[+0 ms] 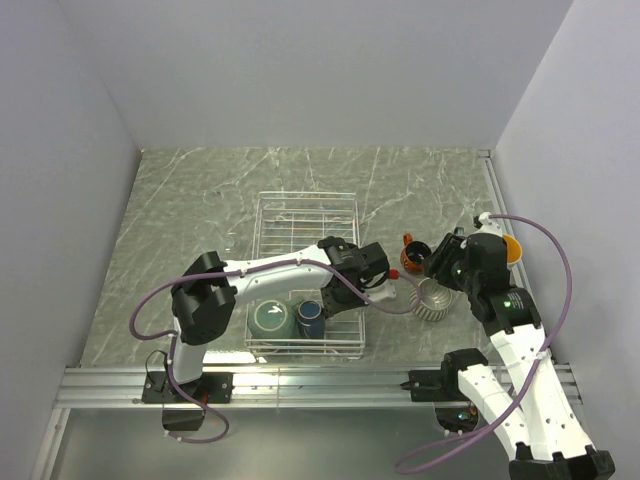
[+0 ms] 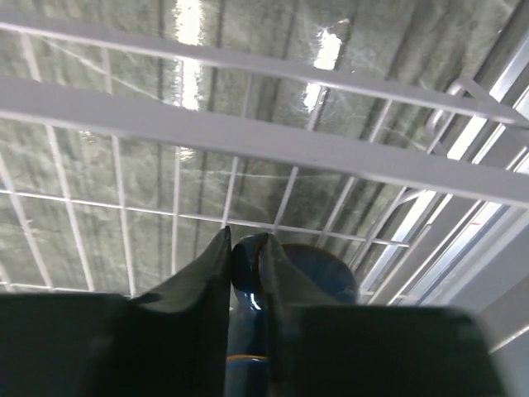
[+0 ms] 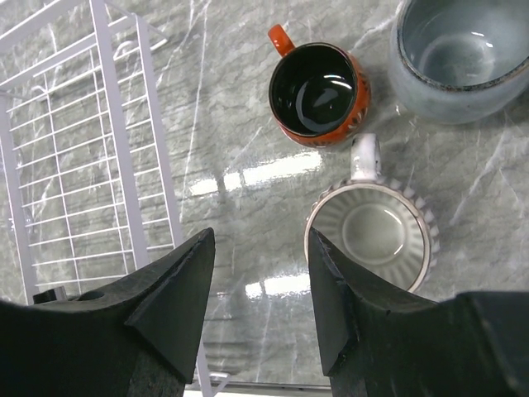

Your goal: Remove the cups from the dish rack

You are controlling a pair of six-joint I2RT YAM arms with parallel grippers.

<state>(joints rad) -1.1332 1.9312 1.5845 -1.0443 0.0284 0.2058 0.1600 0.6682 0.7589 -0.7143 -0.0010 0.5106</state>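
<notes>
The white wire dish rack [image 1: 305, 215] stands mid-table. At its near end lie a grey-teal mug [image 1: 268, 318] and a small dark-blue cup [image 1: 309, 320]. My left gripper [image 1: 326, 300] reaches into the rack; in the left wrist view it [image 2: 246, 240] is closing on the handle of the dark-blue cup [image 2: 326, 277]. My right gripper [image 1: 442, 265] hangs open and empty over the table right of the rack, seen in its wrist view [image 3: 260, 240]. Below it stand a red-brown mug [image 3: 318, 91], a ribbed beige cup [image 3: 372, 231] and a second grey-teal mug [image 3: 459, 50].
A white mug with orange inside [image 1: 510, 248] sits behind the right wrist. The red-brown mug [image 1: 410, 256] and ribbed cup [image 1: 433, 298] stand close to the rack's right side [image 3: 116, 124]. A faint clear glass shape [image 1: 231, 240] shows left of the rack. Walls enclose the table.
</notes>
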